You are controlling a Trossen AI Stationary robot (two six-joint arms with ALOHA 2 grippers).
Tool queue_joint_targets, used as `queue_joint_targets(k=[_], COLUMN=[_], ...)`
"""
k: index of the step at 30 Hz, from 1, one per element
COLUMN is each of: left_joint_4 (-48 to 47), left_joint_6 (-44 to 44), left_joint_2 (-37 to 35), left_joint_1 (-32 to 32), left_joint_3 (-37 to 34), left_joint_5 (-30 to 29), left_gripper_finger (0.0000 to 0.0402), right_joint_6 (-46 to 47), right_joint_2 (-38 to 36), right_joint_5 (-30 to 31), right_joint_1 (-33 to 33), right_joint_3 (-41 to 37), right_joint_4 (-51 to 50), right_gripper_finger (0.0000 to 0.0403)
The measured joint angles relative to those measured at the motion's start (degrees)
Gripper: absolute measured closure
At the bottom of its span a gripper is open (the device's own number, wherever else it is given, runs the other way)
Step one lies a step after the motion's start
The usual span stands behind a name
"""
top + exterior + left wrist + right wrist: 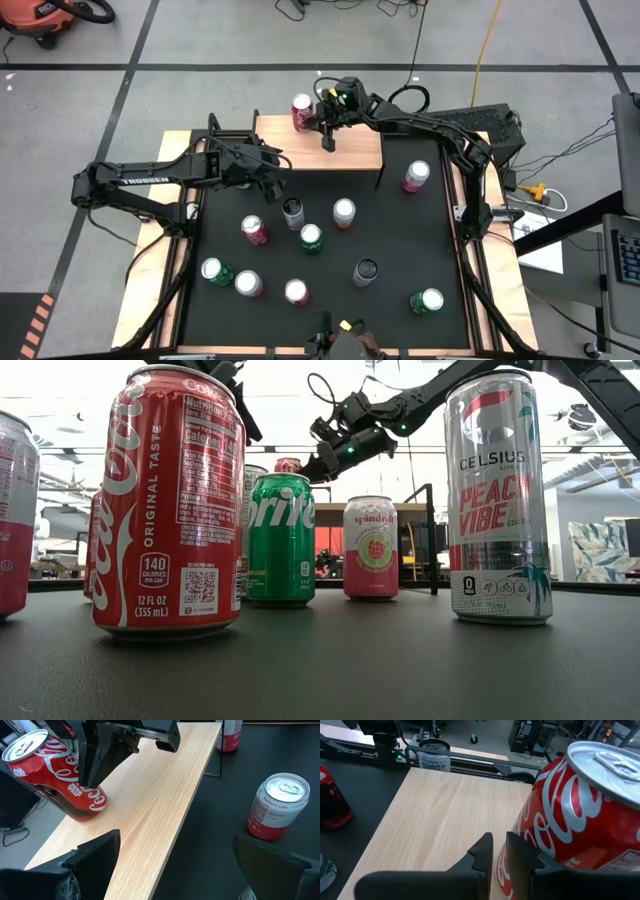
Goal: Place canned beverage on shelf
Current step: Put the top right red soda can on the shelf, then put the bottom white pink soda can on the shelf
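The shelf (350,150), a light wood top on thin black legs, stands at the far middle of the black mat (400,250). A red Coca-Cola can (302,112) stands on its far left corner and looks tilted in both wrist views (60,775) (580,810). My right gripper (328,140) is shut just beside the can (499,851), over the shelf top. My left gripper (280,165) hovers open at the shelf's near left edge (177,855) with nothing between its fingers. My right gripper's shut fingers stand close against the red can's side wall (520,850), low on the can, coming slanting down from the table's right. Whether a finger's outer side touches the can, I cannot tell. The can's base is on the shelf top.
Several cans stand on the mat nearer than the shelf, among them a Sprite can (280,540), a big Coca-Cola can (170,500) and a tall Celsius can (497,500). A pink can (415,176) stands right of the shelf. A raspberry-lime can (277,807) stands near my left gripper.
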Motion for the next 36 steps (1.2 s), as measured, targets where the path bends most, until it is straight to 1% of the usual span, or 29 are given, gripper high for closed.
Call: queue_joint_targets(k=[9, 28, 33, 36], left_joint_4=[0.0, -0.4, -0.5, -0.4], left_joint_6=[-0.8, -1.0, -1.0, -1.0], left_joint_2=[0.0, 0.0, 0.0, 0.0], left_joint_1=[0.0, 0.0, 0.0, 0.0], left_joint_3=[0.0, 0.0, 0.0, 0.0], left_joint_5=[0.0, 0.0, 0.0, 0.0], left_gripper_finger=[0.0020, 0.0020, 0.0020, 0.0020], right_joint_6=[1.2, 1.8, 2.6, 2.9], right_joint_2=[0.0, 1.5, 0.7, -1.2], right_joint_5=[-0.1, -0.2, -0.2, -0.2], right_joint_1=[0.2, 0.4, 0.7, 1.2], right_joint_3=[0.0, 0.0, 0.0, 0.0], right_joint_4=[3.1, 4.5, 1.0, -2.7], right_gripper_finger=[0.0370, 0.0370, 0.0370, 0.0370])
